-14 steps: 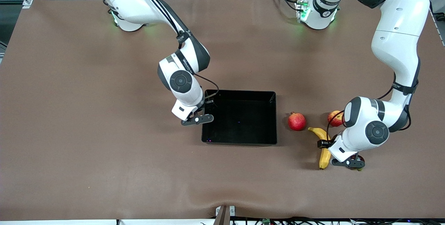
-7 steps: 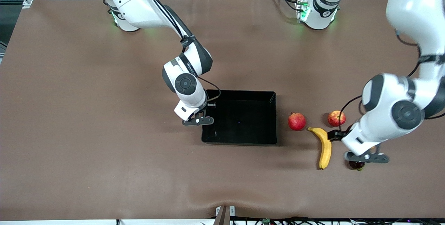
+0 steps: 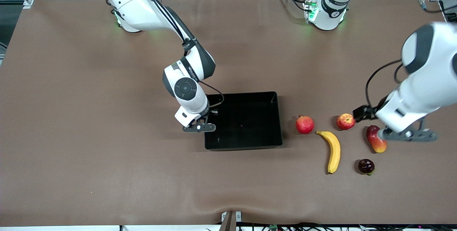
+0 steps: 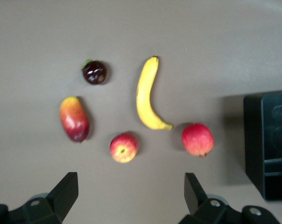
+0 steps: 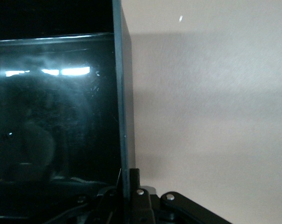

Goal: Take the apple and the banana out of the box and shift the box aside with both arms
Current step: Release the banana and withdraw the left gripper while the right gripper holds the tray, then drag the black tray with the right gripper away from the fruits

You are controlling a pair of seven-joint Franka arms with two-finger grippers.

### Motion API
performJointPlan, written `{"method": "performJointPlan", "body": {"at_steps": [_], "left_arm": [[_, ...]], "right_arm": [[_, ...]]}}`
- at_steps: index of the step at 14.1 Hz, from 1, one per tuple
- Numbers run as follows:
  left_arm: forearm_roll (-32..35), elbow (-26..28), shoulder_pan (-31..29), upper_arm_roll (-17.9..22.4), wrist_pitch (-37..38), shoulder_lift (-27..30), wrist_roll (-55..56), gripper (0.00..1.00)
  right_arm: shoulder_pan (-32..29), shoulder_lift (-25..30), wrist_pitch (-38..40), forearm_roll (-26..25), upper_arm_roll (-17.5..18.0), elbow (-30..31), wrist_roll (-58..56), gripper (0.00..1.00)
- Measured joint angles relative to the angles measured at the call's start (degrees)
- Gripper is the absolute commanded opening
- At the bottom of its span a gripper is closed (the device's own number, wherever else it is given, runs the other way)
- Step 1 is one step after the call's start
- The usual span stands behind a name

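The black box lies mid-table. My right gripper is shut on its wall at the right arm's end; in the right wrist view the thin wall runs down between the closed fingers. The banana and the apple lie on the table toward the left arm's end, the apple farther from the front camera. My left gripper hangs open and empty high over that end. Its wrist view looks down on the banana, the apple and the box's end.
A red pomegranate lies between the box and the apple. A red-yellow mango lies partly under the left gripper. A small dark fruit sits nearer the front camera, beside the banana's tip.
The right gripper closed on the box wall and the box shifted slightly toward the right arm's end. The left arm rose and swung toward its own end, uncovering the mango.
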State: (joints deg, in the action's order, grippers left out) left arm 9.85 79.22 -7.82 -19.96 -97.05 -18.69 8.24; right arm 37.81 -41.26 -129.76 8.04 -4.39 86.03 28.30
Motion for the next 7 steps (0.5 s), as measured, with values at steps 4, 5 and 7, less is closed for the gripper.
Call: {"method": "performJointPlan", "body": {"at_steps": [4,5,7], "left_arm": [[-4.4,0.0,-3.4,0.1,6.9,5.7,-6.5,1.0],[-6.1,0.0,-4.8,0.1,8.4,6.8,-7.0,1.0],[-8.1,0.1,-6.6,0.1,10.7,8.5,-7.1,1.0]], "right_arm": [[-4.1,6.4,2.9,-0.1,-1.0,-0.8,0.0,0.0],[-6.0,8.2,6.0,-0.1,-1.1,-0.8,-0.1,0.0],[-9.8,11.0,11.7,-0.1,-1.1,-0.5,-1.3,0.0]]}}
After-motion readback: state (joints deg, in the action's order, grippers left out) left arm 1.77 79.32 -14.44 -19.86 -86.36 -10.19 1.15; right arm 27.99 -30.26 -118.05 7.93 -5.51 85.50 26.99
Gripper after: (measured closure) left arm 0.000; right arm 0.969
